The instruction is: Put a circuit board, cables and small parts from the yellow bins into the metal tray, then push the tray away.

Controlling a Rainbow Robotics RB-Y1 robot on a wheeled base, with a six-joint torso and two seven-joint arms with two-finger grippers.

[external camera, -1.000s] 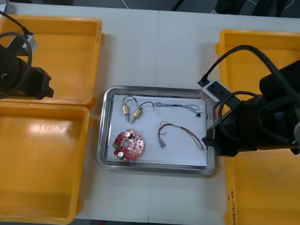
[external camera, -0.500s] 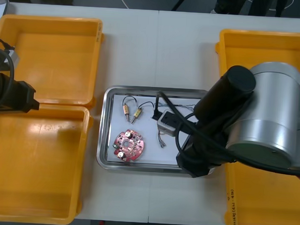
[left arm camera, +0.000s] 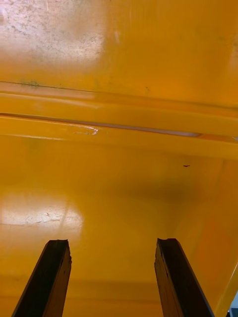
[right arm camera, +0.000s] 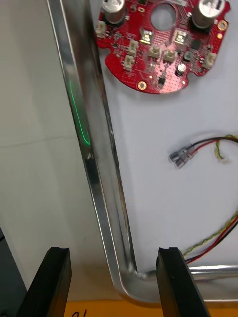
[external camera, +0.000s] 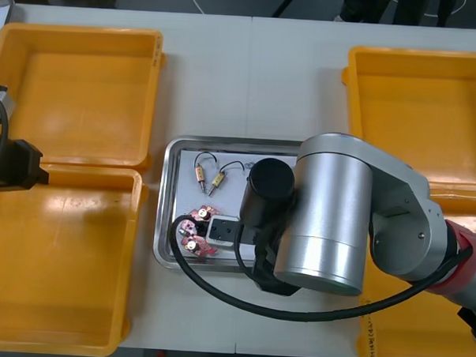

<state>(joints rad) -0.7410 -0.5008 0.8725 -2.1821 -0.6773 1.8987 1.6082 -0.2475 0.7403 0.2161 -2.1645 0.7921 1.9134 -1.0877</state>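
The metal tray point(external camera: 165, 215), white inside, sits mid-table between the yellow bins. My right arm point(external camera: 331, 222) reaches over its right half and front edge. In the right wrist view my right gripper point(right arm camera: 113, 282) is open, and the tray's rim point(right arm camera: 94, 148) runs between its fingers near a corner, with nothing gripped. Beyond the fingers a round red circuit board point(right arm camera: 163, 44) and a red and yellow cable point(right arm camera: 208, 148) lie in the tray. From above, the board point(external camera: 195, 228) shows in part, along with two small metal parts point(external camera: 209, 177) on black cables. My left gripper point(left arm camera: 111, 280) hangs open over a bin point(left arm camera: 119, 64).
Two yellow bins point(external camera: 84, 85) stand at the left and two more point(external camera: 419, 99) at the right; what shows of their insides is bare. My left arm point(external camera: 5, 164) waits at the left edge, over the seam between the left bins. Bare table point(external camera: 250, 76) lies beyond the tray.
My right arm has swung from the tray's right side across it to its front edge, hiding the cables in the front view. The left arm has drawn back toward the left.
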